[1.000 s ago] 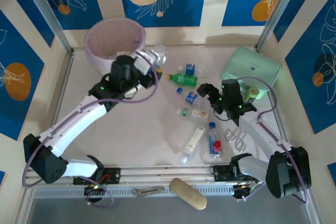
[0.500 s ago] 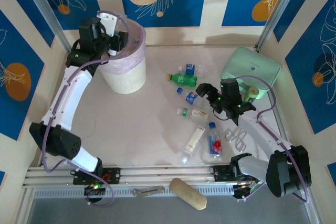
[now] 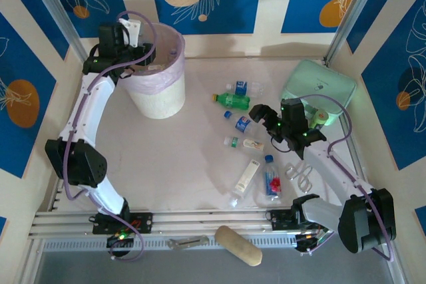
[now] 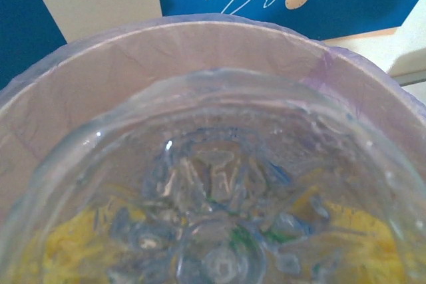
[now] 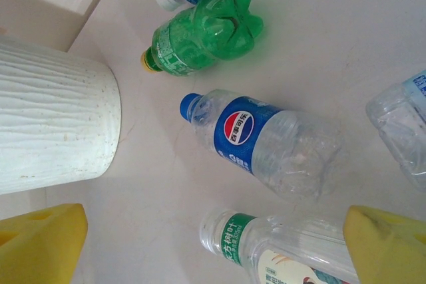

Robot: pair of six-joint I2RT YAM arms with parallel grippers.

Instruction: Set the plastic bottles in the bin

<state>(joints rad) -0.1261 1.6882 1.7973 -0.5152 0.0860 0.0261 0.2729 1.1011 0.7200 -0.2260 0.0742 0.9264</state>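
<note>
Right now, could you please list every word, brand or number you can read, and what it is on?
"百事可乐", beside the round logo: blue label of the Pepsi bottle.
Chinese characters on the green-banded bottle: too blurred to read.
Print on the green bottle label: too small to read.

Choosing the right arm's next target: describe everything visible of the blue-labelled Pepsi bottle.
The Pepsi bottle is clear plastic, seemingly empty, with a blue cap and a blue label bearing a red, white and blue roundel. It lies on its side on the pale table, cap toward the white bin, apart from the green bottle. Only the table touches it.
</note>
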